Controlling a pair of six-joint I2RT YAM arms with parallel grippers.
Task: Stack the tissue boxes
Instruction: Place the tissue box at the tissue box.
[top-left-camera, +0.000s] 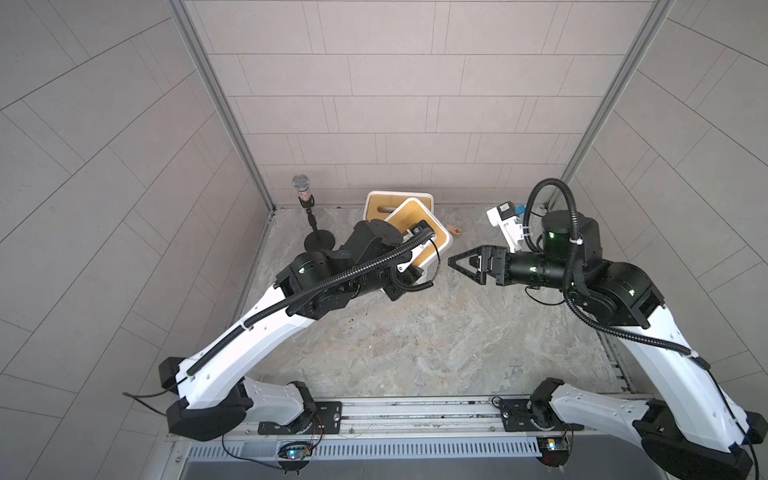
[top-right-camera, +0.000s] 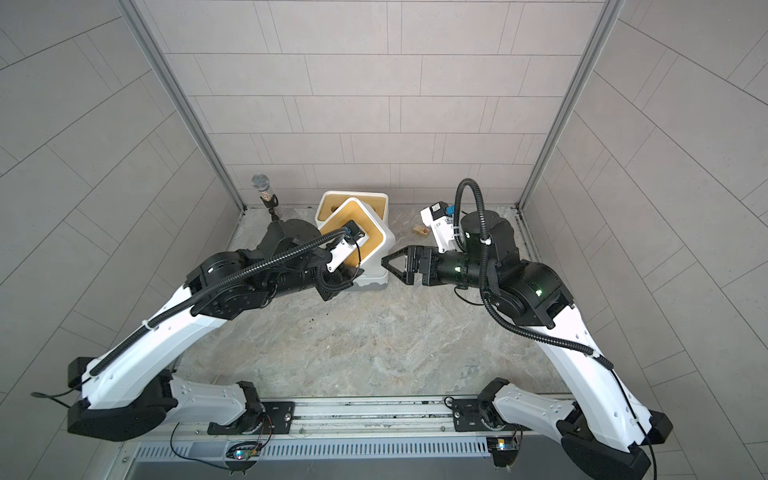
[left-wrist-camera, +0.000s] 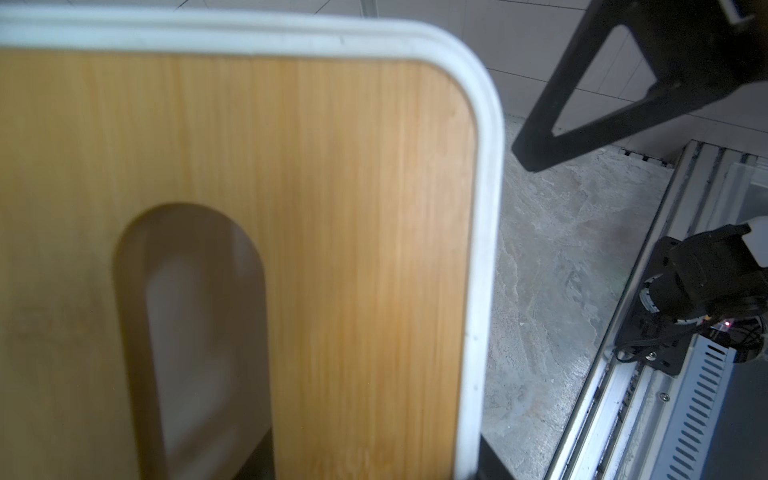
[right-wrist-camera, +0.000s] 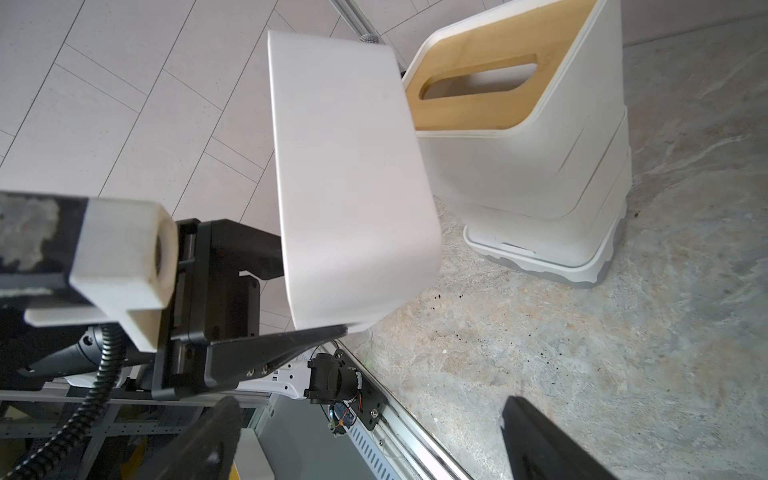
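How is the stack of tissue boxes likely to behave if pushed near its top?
The stack looks tall for its grey base, so a high push would probably tip it rather than slide it. Its seams suggest loosely nested boxes that might shift.

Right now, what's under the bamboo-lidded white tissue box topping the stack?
Stacked white box bodies, the lowest with a grey wavy base; their lids are covered.

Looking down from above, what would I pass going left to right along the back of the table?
A microphone on its stand → tissue boxes → small wooden block → the right arm's white wrist camera.
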